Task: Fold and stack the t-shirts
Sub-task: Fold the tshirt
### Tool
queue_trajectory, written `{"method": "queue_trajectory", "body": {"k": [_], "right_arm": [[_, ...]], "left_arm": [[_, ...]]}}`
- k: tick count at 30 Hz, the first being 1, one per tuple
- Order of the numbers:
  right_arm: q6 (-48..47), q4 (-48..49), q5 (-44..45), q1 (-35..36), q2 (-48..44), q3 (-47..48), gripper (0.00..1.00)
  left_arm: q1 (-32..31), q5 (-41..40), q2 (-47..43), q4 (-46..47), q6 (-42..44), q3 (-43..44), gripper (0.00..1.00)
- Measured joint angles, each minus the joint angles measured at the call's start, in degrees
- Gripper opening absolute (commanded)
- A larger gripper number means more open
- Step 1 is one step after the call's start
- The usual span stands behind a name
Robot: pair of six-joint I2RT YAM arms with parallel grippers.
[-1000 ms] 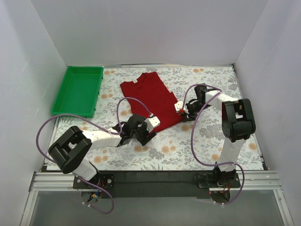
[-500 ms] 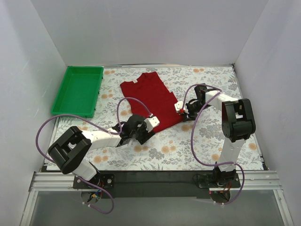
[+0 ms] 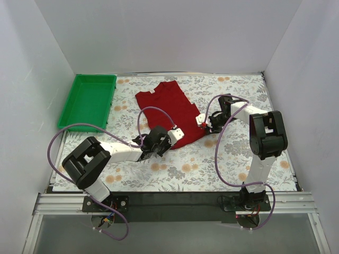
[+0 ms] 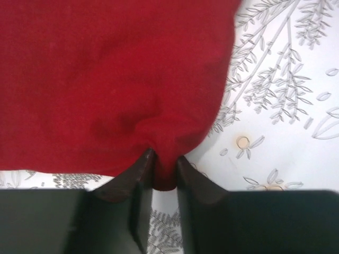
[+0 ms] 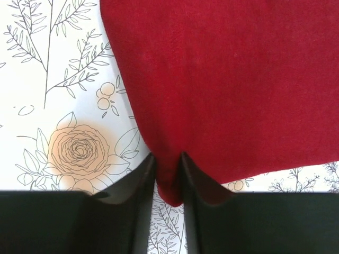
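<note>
A dark red t-shirt [image 3: 168,108] lies folded lengthwise on the flowered table, collar toward the back left with a small white neck label. My left gripper [image 3: 168,138] is shut on the shirt's near hem corner; in the left wrist view the red cloth [image 4: 116,79] is pinched between the black fingers [image 4: 132,180]. My right gripper [image 3: 204,123] is shut on the shirt's right hem corner; in the right wrist view the red cloth [image 5: 228,79] runs down between the fingers [image 5: 198,182].
A green tray [image 3: 88,101] stands at the back left. White walls close in the table on three sides. Purple cables loop over both arms. The flowered tablecloth [image 3: 233,159] shows in front of and to the right of the shirt.
My left gripper has shifted slightly onto the shirt's near hem corner and shut on it. The right gripper has stayed at the right hem corner.
</note>
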Motion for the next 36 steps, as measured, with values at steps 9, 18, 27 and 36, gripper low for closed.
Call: {"method": "queue_trajectory", "body": {"k": [9, 18, 27, 36], "right_arm": [[2.86, 1.42, 0.81, 0.33, 0.09, 0.0, 0.01], [6.01, -4.37, 2.71, 0.37, -5.84, -4.74, 0.01], [4.46, -13.11, 3.67, -0.63, -29.29, -19.54, 0.01], [3.87, -21.51, 2.6, -0.81, -41.42, -21.66, 0.01]], "left_arm": [[-1.33, -2.69, 1.03, 0.55, 0.07, 0.79, 0.0], [-2.45, 8.87, -6.67, -7.74, -0.13, -1.53, 0.0], [-15.93, 15.72, -7.72, -12.66, -7.21, -1.57, 0.0], [-20.59, 16.61, -20.39, -14.86, -16.06, -3.1, 0.0]]}}
